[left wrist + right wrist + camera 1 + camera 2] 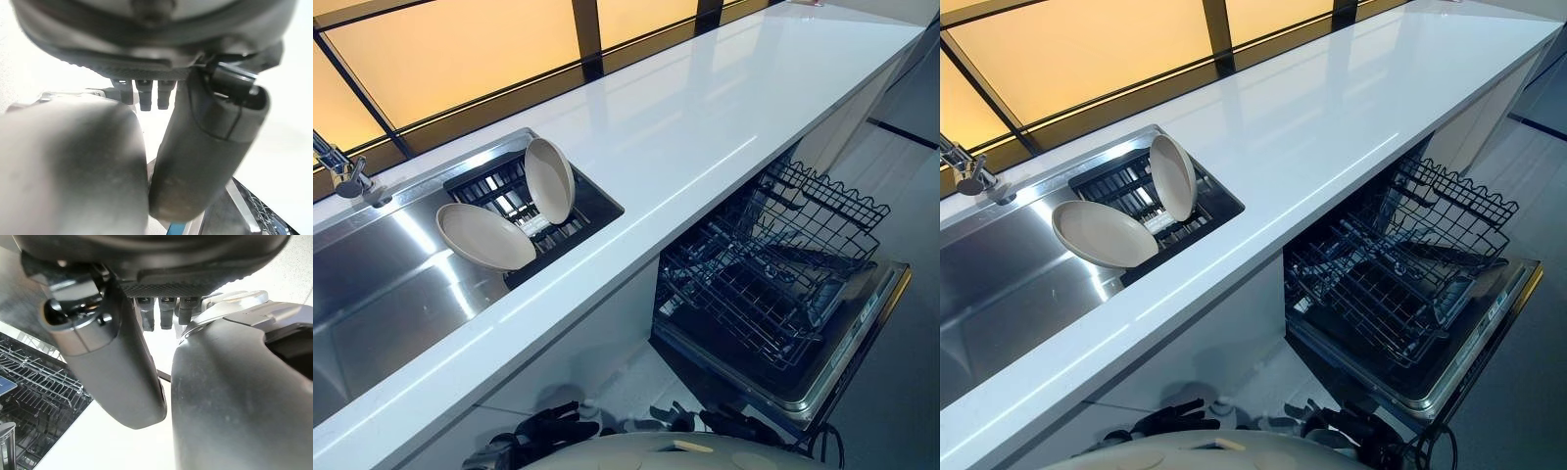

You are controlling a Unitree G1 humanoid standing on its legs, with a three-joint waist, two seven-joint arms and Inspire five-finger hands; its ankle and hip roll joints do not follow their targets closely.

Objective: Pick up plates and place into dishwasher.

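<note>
Stainless steel makes up the sink [382, 294] at my far left, with a tap [342, 171] standing at its back edge against the amber window panels [460, 49]. At the sink's right end sits a black drying rack [563, 220], and both plates are in it. One cream plate [484, 237] leans low and tilted, its rim reaching out over the sink basin; the other cream plate [550, 179] stands nearly upright just beside it, toward the window, and the two look close enough to touch, though I cannot tell for sure. To the right of the rack the white worktop [705, 117] runs on toward the far corner. Below its front edge, further right, the dishwasher [862, 333] is open with its door dropped down, and its dark wire basket [773, 264] is pulled out over the door, well apart from the plates. My left hand [205, 147] shows in the left wrist view with its fingers hanging straight and relaxed, grasping nothing, the thumb standing out beside them. My right hand [117, 367] shows in the right wrist view the same way, fingers loose and straight, holding nothing, with part of the wire basket beyond it.
</note>
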